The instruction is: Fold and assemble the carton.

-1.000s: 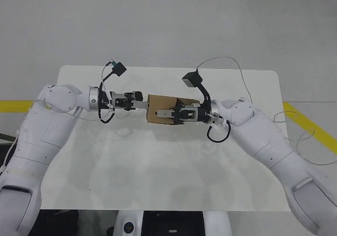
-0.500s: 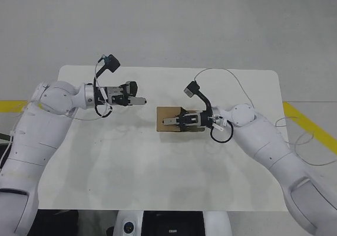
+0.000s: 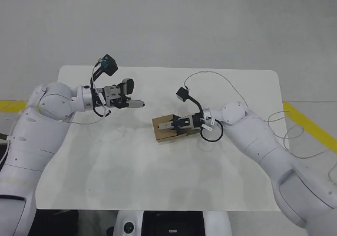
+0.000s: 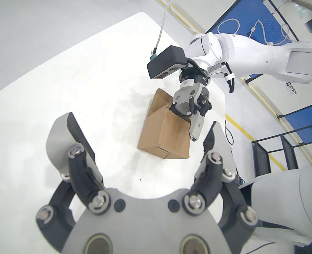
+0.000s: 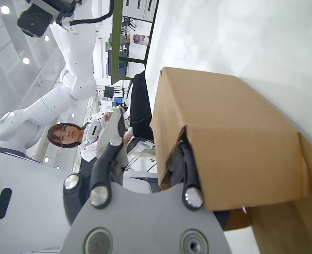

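Having drawn back, the left pincer (image 3: 134,94) is hovering spread open, well apart from the carton (image 3: 169,128), which the right pincer (image 3: 168,125) has been shifting toward mid-counter (image 3: 157,177), away from every edge. From the left wrist, bare counter is lying between pincer (image 4: 138,130) and carton (image 4: 164,130). From the right wrist, the pincer (image 5: 150,144) is standing open, one finger reaching inside the carton (image 5: 224,133), the other staying outside.

The carton (image 4: 164,133) is brown cardboard, matt and faintly fibrous, with raw cut edges at its flaps. The table (image 3: 215,177) is white and smooth, with a soft sheen. The left gripper (image 4: 139,124) has dull grey metal fingers (image 4: 56,144) lined with black ribbed pads (image 4: 79,140) (rubbery by the look) and bright screws. The arm shells (image 4: 251,54) are glossy white plastic.
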